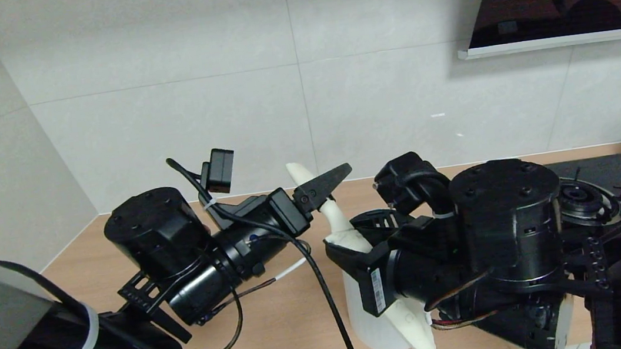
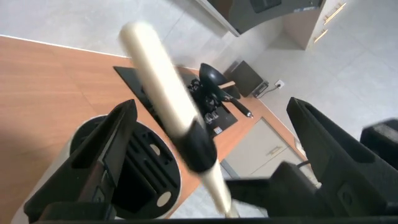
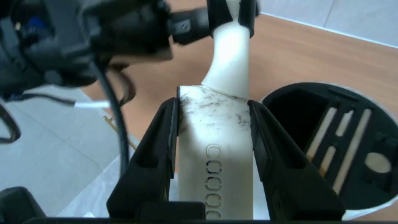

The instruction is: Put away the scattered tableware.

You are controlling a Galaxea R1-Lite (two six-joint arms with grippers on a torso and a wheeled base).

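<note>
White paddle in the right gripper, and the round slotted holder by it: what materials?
Paddle: looks like moulded plastic, off-white and matte, with dark scuffs and embossed rings; it could be melamine. Holder: probably plastic too, with a milky, slightly glossy outer wall and a black slotted insert.

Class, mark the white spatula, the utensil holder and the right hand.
white spatula (image 1: 341, 221): head view, on its handle.
utensil holder (image 1: 371, 324): head view, on its white wall.
right hand (image 3: 214, 106): right wrist view, midway between its fingertips.
</note>
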